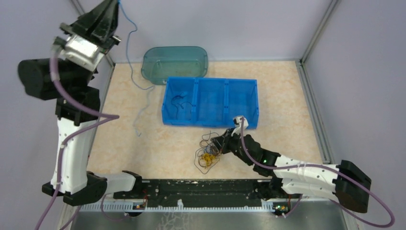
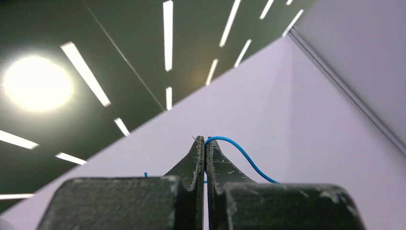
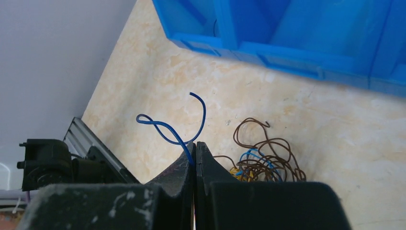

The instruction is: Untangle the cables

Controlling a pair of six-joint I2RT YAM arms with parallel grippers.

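Left gripper [image 1: 116, 5], upper left, pinches a blue cable [image 2: 242, 149] that trails down-frame to the tabletop [image 1: 297, 96]. Right gripper [image 3: 195, 143], lower centre, pinches a blue strand [image 3: 204, 115] beside the clump [image 1: 208, 155].

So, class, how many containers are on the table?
2: a teal tub at the table's far edge, and a blue divided bin just in front of it. None seems hidden.

The cable [image 3: 204, 114] is blue, the tangle [image 1: 208, 155] brown and yellow, the bin [image 1: 210, 122] blue (the tub [image 1: 174, 60] teal).
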